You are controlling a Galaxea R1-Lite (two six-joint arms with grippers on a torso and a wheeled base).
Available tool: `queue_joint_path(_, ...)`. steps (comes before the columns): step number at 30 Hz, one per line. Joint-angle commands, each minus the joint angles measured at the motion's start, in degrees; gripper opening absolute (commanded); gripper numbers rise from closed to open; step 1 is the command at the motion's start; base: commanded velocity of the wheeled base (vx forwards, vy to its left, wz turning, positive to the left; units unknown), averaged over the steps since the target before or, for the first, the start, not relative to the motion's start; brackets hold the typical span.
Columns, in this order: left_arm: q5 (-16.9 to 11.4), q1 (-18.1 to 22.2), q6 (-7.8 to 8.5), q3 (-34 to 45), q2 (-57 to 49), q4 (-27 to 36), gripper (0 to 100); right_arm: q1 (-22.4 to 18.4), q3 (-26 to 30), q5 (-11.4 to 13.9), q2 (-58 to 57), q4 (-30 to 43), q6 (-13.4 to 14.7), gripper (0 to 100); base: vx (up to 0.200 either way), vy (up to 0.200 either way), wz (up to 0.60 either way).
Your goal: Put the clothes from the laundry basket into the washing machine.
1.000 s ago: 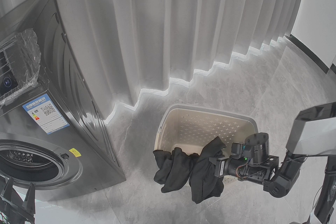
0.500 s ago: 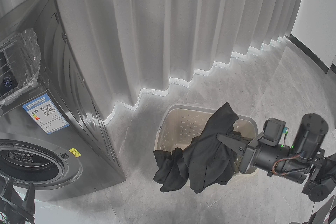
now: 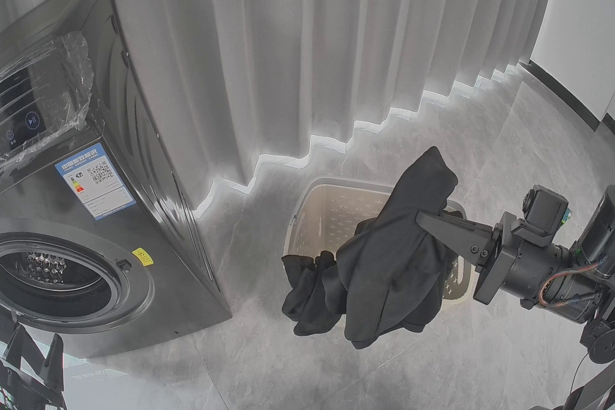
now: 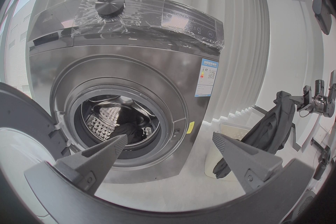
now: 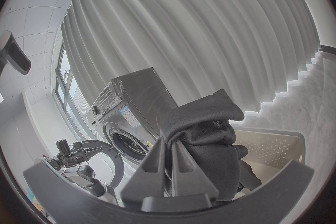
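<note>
A black garment (image 3: 391,251) hangs lifted above the beige laundry basket (image 3: 333,214), with my right gripper (image 3: 428,219) shut on its upper fold; its lower part still drapes over the basket's near rim. The right wrist view has the cloth (image 5: 206,137) pinched between the closed fingers (image 5: 185,168). The grey washing machine (image 3: 96,187) stands at the left with its door open and dark cloth inside the drum (image 4: 129,128). My left gripper (image 4: 169,147) is open and empty, low in front of the drum opening.
White curtains (image 3: 333,27) hang behind the basket and machine. Grey tiled floor (image 3: 269,360) lies between the machine and the basket. The open machine door (image 4: 24,144) swings out beside my left gripper.
My right gripper has risen and drawn back to the right, pulling the black garment up out of the basket. The head camera has shifted slightly. The left gripper has moved slightly.
</note>
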Motion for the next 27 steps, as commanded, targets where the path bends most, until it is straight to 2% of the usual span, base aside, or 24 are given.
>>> queue_joint_path(1, -0.02, 0.0, -0.01, 1.01, 0.09, -0.01, 100, -0.2, -0.28, 0.41, -0.71, 0.66, -0.31, 0, 0.0, 0.0, 0.0)
queue_joint_path(3, -0.02, 0.0, -0.01, 1.01, 0.09, -0.01, 100, -0.2, -0.1, 1.2, -0.62, 0.66, -0.4, 0, 0.0, 0.0, 0.0)
queue_joint_path(6, 0.06, 0.0, -0.1, 1.01, 0.09, -0.01, 100, -0.29, -0.01, 2.08, -0.54, 0.66, -0.4, 0, -0.2, 0.0, 0.0)
queue_joint_path(8, 0.06, 0.0, -0.1, 1.01, 0.09, -0.01, 100, -0.03, 0.43, 2.52, -0.54, 0.83, 0.21, 0, -0.2, 0.0, 0.0)
queue_joint_path(11, -0.02, 0.0, -0.01, 1.01, 0.09, -0.01, 100, 0.32, 0.43, 2.52, -0.18, -0.05, 2.85, 0, -0.2, 0.0, 0.0)
queue_joint_path(15, 0.06, 0.0, -0.1, 1.01, 0.09, -0.01, 100, 0.67, 0.43, 2.78, -0.71, 0.04, 2.76, 0, -0.2, 0.0, 0.0)
queue_joint_path(17, 0.06, 0.0, -0.01, 1.01, 0.09, -0.01, 100, 1.29, 0.51, 3.22, -1.24, 0.31, 2.41, 0, 0.0, 0.0, 0.0)
queue_joint_path(19, 0.06, 0.0, -0.01, 1.01, 0.09, -0.01, 100, 0.85, 0.07, 4.72, -1.5, -0.05, 2.32, 0, 0.0, 0.0, 0.0)
queue_joint_path(21, 0.06, 0.0, -0.01, 1.01, 0.09, -0.01, 100, 0.76, -0.28, 4.89, -1.5, -0.13, 2.32, 0, 0.0, 0.0, 0.0)
queue_joint_path(24, 0.06, 0.0, -0.01, 1.01, 0.09, -0.01, 100, 0.24, -4.06, 5.6, -1.59, -0.05, 2.32, 0, 0.0, 0.0, 0.0)
queue_joint_path(27, 0.06, 0.0, -0.01, 1.01, 0.09, -0.01, 100, -0.64, -4.5, 6.56, -1.59, 0.57, 2.67, 0, 0.0, 0.0, 0.0)
